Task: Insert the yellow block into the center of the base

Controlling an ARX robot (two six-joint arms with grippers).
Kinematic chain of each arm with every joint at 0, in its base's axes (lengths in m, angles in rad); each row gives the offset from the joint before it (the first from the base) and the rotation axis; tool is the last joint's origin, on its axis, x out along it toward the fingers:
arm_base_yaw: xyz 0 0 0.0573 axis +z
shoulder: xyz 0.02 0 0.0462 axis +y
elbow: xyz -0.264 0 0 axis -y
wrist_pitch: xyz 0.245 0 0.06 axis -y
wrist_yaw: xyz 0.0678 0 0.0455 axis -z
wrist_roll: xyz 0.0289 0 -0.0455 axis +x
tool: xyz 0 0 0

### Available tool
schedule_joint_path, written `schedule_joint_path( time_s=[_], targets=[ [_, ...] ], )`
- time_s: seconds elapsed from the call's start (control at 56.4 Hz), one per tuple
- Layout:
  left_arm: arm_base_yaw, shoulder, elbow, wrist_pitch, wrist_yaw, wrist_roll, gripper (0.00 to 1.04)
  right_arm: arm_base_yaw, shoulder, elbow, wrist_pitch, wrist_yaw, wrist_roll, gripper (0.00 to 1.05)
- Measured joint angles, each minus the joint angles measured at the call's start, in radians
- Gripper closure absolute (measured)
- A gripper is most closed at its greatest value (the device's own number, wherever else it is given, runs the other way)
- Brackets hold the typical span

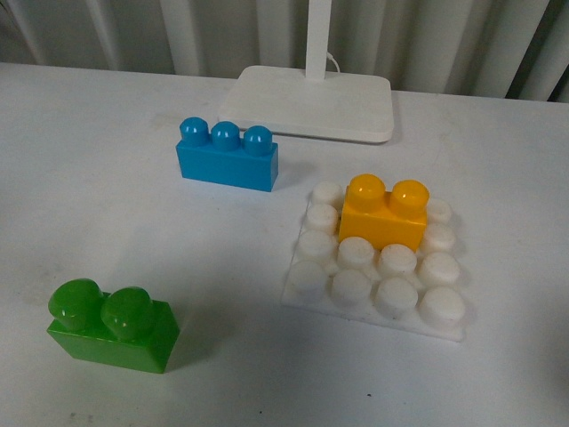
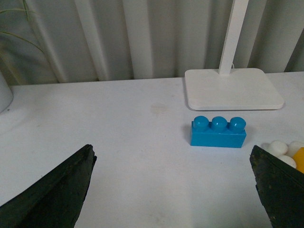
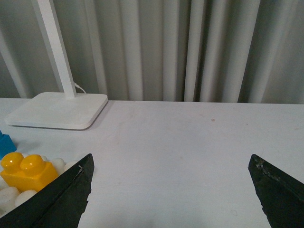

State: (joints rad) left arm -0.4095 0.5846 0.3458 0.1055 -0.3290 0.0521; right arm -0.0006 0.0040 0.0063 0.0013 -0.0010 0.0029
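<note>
The yellow block (image 1: 384, 212) stands upright on the white studded base (image 1: 378, 271), on its second row from the back, over the middle studs. The right wrist view also catches the yellow block (image 3: 26, 171) on the base (image 3: 9, 197) at the frame's edge. My left gripper (image 2: 173, 190) is open over bare table, with the base's studs (image 2: 281, 148) and a sliver of the yellow block (image 2: 299, 159) beside one finger. Over bare table to the right of the base, my right gripper (image 3: 171, 190) is open and holds nothing. Neither arm shows in the front view.
A blue three-stud brick (image 1: 227, 154) lies behind and left of the base. A green two-stud brick (image 1: 111, 325) sits near the front left. A white lamp base (image 1: 311, 100) with a pole stands at the back, before a grey curtain.
</note>
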Motion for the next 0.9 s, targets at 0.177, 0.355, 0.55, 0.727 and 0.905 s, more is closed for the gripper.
schedule_joint_path(
  time_s=[0.177, 0.355, 0.55, 0.727, 0.905],
  targets=[
    [0.080, -0.083, -0.125, 0.170, 0.014, -0.036, 0.39, 0.000, 0.000, 0.000, 0.000, 0.000, 0.000, 0.09],
    [0.208, -0.195, -0.215, 0.151, 0.138, -0.043, 0.85, 0.000, 0.000, 0.000, 0.000, 0.000, 0.000, 0.09],
    [0.315, -0.285, -0.265, 0.111, 0.255, -0.051, 1.01, 0.000, 0.000, 0.000, 0.000, 0.000, 0.000, 0.09],
    [0.405, -0.338, -0.289, 0.086, 0.325, -0.053, 1.01, 0.000, 0.000, 0.000, 0.000, 0.000, 0.000, 0.09],
    [0.407, -0.379, -0.306, 0.060, 0.328, -0.053, 1.01, 0.000, 0.000, 0.000, 0.000, 0.000, 0.000, 0.09]
  ],
)
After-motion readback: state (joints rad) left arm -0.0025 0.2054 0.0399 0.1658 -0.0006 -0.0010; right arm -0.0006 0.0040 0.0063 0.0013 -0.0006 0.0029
